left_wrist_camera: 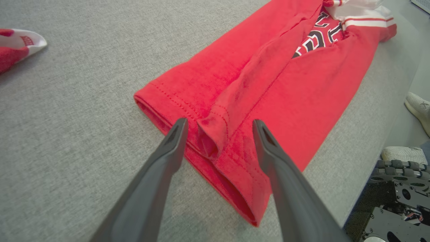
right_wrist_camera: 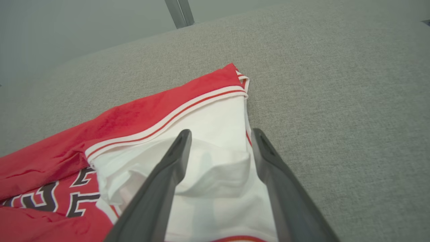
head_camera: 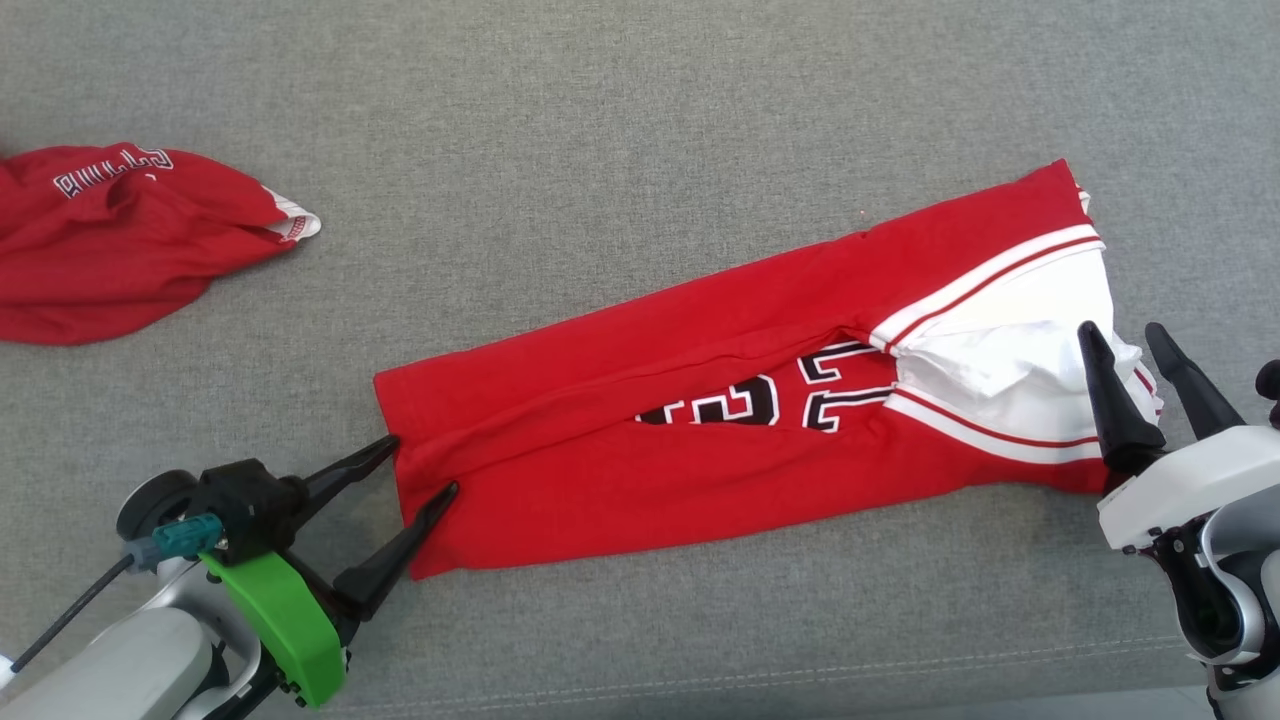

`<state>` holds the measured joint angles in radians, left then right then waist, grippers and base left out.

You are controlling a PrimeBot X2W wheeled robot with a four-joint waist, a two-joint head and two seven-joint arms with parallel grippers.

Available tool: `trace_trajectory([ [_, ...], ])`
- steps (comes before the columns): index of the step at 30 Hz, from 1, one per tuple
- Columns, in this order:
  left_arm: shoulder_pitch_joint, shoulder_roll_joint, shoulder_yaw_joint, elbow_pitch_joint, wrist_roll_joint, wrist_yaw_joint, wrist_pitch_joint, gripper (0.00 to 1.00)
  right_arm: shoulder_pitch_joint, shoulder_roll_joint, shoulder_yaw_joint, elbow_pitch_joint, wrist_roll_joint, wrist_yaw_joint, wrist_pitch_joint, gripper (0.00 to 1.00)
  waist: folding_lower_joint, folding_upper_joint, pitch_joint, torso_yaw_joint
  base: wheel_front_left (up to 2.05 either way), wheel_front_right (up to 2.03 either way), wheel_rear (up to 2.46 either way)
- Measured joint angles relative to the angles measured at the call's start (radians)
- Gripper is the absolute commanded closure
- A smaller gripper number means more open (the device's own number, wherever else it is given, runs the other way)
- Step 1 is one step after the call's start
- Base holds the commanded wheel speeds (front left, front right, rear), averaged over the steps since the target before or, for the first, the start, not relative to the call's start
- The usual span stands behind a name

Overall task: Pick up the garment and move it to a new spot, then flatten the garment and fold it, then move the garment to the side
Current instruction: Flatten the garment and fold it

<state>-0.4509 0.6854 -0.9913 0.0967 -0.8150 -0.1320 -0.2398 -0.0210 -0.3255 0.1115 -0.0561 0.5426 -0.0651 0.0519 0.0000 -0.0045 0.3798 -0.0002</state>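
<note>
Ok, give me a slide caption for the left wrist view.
Open left gripper poised at the hemmed end of a folded red jersey on a grey upholstered surface.

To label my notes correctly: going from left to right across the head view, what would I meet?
crumpled shirt → left gripper → jersey → right gripper

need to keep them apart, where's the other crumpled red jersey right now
In the head view the crumpled red jersey lies at the left edge, on the grey cushion, well apart from the folded red jersey and beyond the open left gripper.
</note>
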Motion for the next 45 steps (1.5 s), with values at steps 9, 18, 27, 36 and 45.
trace_trajectory([
  [9,0.003,0.032,0.081,0.026,-0.001,0.007,-0.009,0.00,-0.011,-0.012,-0.019,0.006,0.001,0.000,-0.007,0.00,0.0000,0.0000,-0.004,-0.011,0.00,0.00,0.00],
  [18,0.019,-0.006,0.294,-0.023,-0.018,0.140,-0.012,0.00,-0.067,-0.030,-0.048,0.102,0.025,-0.007,0.042,0.00,0.0000,0.0000,0.005,0.007,0.00,0.00,0.00],
  [27,0.039,-0.052,0.413,-0.084,0.024,0.205,-0.012,0.00,-0.126,-0.031,-0.036,0.199,0.069,-0.007,0.124,0.00,0.0000,0.0000,0.017,0.060,0.00,0.00,0.00],
  [36,0.133,-0.090,0.509,-0.105,0.037,0.215,-0.012,0.00,-0.167,-0.056,-0.052,0.290,0.144,-0.002,0.222,0.78,0.0000,0.0000,0.022,0.124,0.00,0.00,0.00],
  [45,0.207,-0.124,0.603,-0.119,0.049,0.216,-0.012,0.00,-0.181,-0.020,-0.167,0.309,0.371,0.039,0.347,1.00,0.0000,0.0000,-0.008,0.125,0.00,0.00,0.00],
])
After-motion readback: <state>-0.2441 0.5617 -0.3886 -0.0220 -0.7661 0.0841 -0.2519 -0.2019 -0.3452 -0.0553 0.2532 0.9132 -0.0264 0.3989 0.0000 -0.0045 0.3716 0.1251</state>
